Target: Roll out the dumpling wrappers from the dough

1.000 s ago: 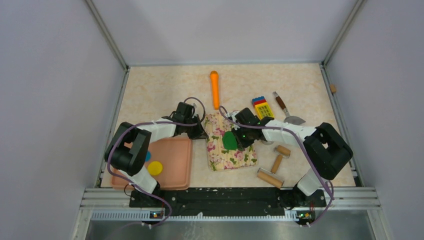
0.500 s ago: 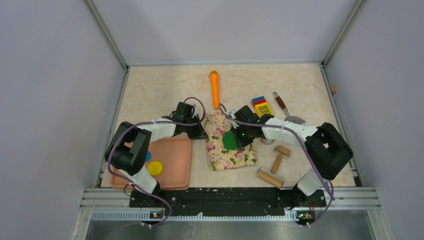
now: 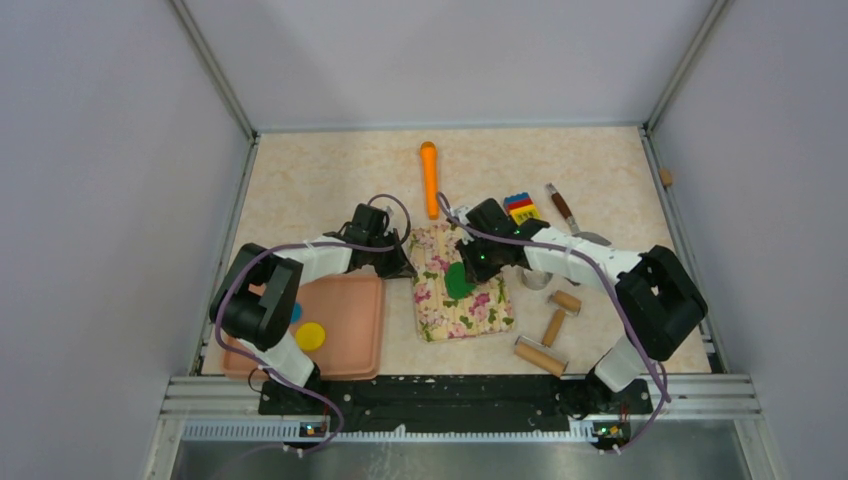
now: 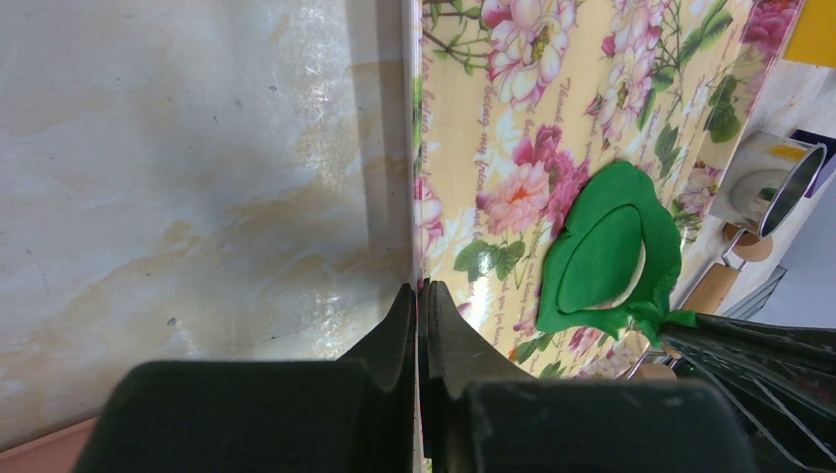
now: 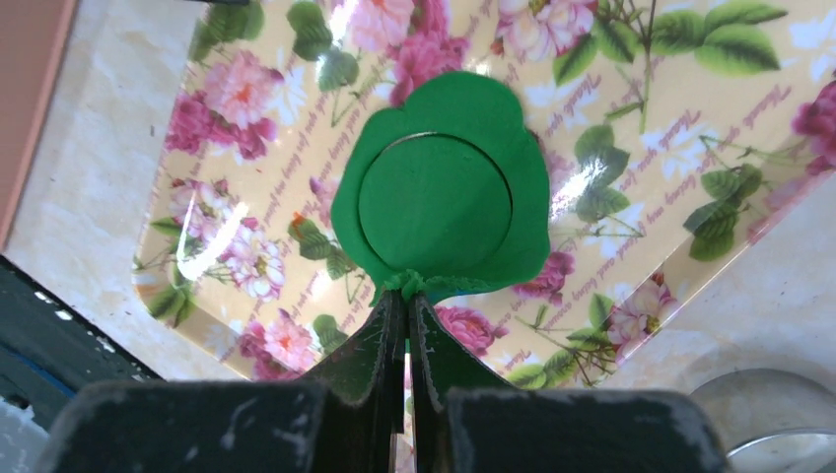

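The dough (image 5: 527,212) is a dark green ragged ring lying on the floral mat (image 5: 680,148). A neat round green wrapper (image 5: 434,205) is cut out in its middle. My right gripper (image 5: 406,294) is shut on the ring's near edge, which bunches up between the fingertips. In the top view the dough (image 3: 460,281) lies just below that gripper (image 3: 470,266). My left gripper (image 4: 419,288) is shut on the mat's left edge (image 4: 416,148). From there the dough (image 4: 651,212) and disc (image 4: 596,258) appear at the right. Yellow (image 3: 310,335) and blue (image 3: 296,312) wrappers lie in the pink tray (image 3: 350,345).
A metal cutter ring (image 3: 537,280) stands just right of the mat. Wooden roller pieces (image 3: 540,355) lie at the front right. Behind are an orange stick (image 3: 429,178), toy blocks (image 3: 520,208) and a spatula (image 3: 565,215). The tray sits left of the mat.
My right gripper has shut on the dough's edge and drawn back and left a little. The left gripper has kept its hold on the mat.
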Robot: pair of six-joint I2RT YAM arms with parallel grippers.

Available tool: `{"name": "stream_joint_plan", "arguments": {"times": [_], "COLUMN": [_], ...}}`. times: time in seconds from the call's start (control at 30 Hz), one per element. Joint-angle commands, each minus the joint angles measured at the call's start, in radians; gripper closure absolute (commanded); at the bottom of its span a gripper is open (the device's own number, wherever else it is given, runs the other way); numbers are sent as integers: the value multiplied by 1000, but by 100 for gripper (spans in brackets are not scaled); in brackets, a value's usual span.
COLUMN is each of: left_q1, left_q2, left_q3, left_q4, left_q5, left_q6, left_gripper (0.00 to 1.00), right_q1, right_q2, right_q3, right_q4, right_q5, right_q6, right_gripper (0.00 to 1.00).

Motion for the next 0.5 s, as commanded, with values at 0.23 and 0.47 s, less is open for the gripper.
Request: {"name": "stream_joint_plan", "arguments": {"times": [0.23,0.47], "left_q1": [7,7], "left_q2": [24,22], "left_q3": [-5,1], "left_q4": [-5,-6], "left_q5": [-45,-43], "left_q6": [34,44], "left_gripper": [100,100], "right_q1": [-7,-11], "right_q2": [34,17], "right_q3": [135,124], "right_q4": [45,53], "right_q5": [-28,-28], "right_q6": [19,28], "right_gripper": [100,100]}}
